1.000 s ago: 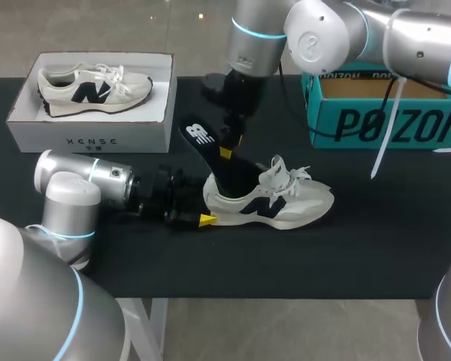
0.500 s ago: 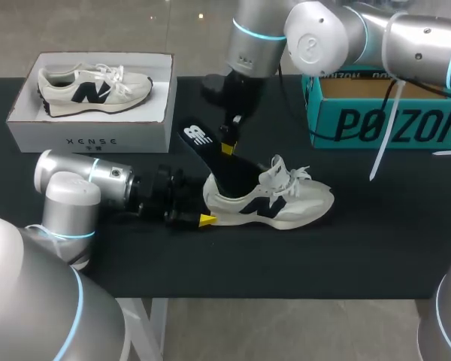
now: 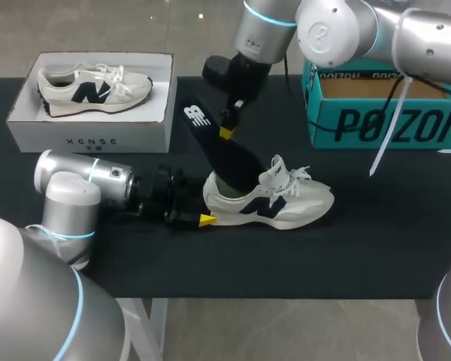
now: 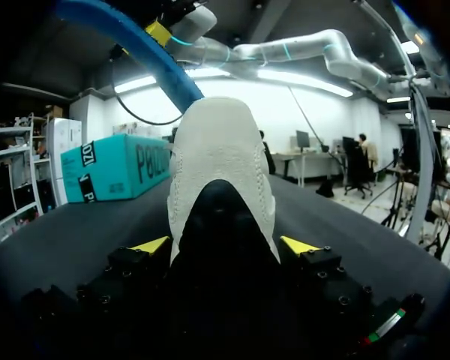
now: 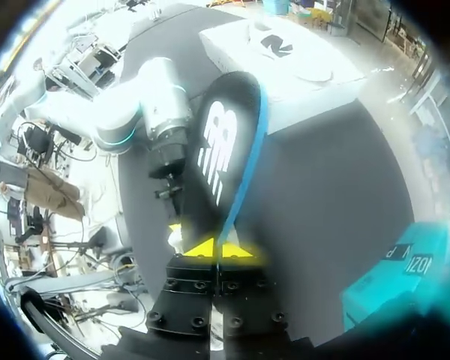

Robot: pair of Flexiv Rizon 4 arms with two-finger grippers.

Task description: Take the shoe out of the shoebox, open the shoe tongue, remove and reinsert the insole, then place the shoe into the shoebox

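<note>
The black table (image 3: pixel 376 248) carries a white shoebox (image 3: pixel 90 137) at ten o'clock, with a second sneaker (image 3: pixel 94 86) lying inside it. Left of centre, the left gripper (image 4: pixel 225 245) clamps the heel of the shoe (image 3: pixel 289 203), one finger on each side. The shoe sits mid-table, toe toward three o'clock. The insole (image 3: pixel 222 150) rises from its opening toward eleven o'clock, pinched between the nearly closed fingers of the right gripper (image 3: pixel 227 128). A teal box (image 3: pixel 383 124) stands at two o'clock.
</note>
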